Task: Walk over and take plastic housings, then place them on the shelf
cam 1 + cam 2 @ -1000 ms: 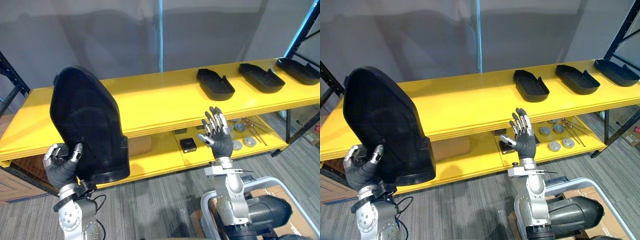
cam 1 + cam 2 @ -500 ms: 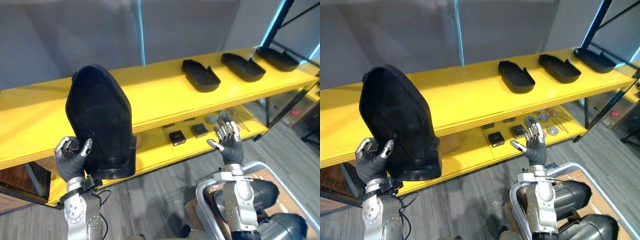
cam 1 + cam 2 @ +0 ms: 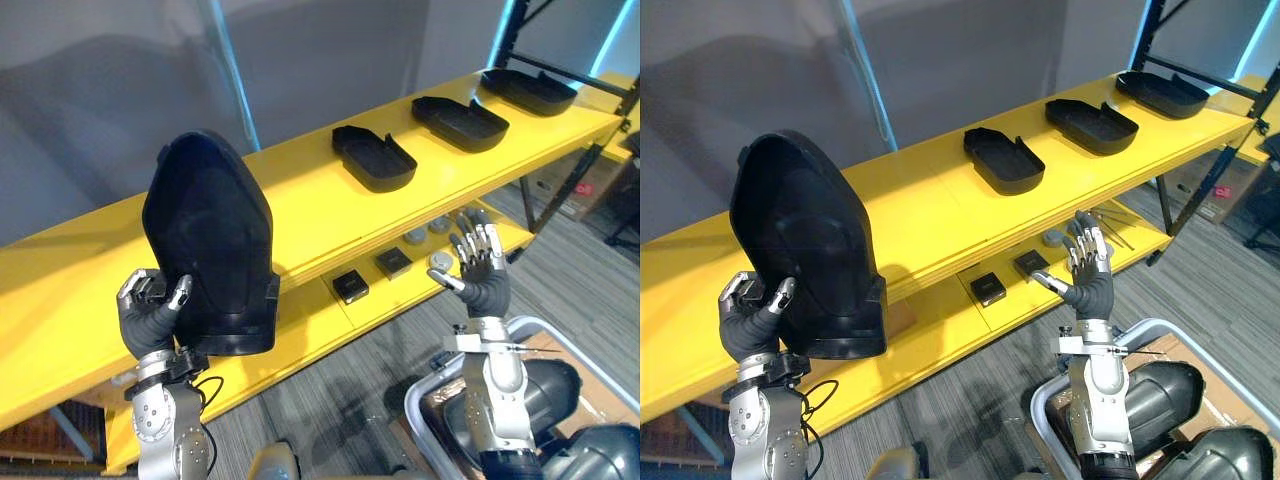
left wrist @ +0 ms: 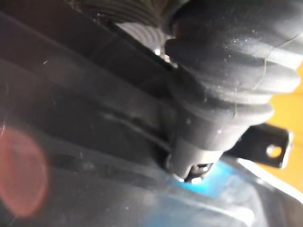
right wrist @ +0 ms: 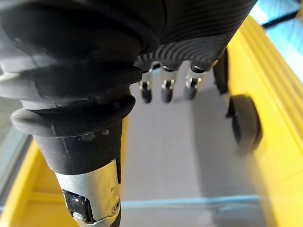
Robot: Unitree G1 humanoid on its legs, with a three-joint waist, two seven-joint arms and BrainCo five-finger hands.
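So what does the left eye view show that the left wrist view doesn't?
Left eye view: the whole black plastic housing upright in the left hand, three more housings lying on the yellow shelf, and the open right hand. Left wrist view: a close look at a small black tab with a hole. Both: the held housing and the yellow shelf.

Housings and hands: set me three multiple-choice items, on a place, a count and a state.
1. Where is the upright housing? A) left hand B) right hand C) flat on the top shelf
2. How many housings lie on the top shelf? A) one B) three C) five
3. The right hand is: A) shut on a housing B) open, empty C) shut, empty
Answers: 1 A, that hand grips its base. 2 B, three lie in a row. 3 B, its fingers are straight.
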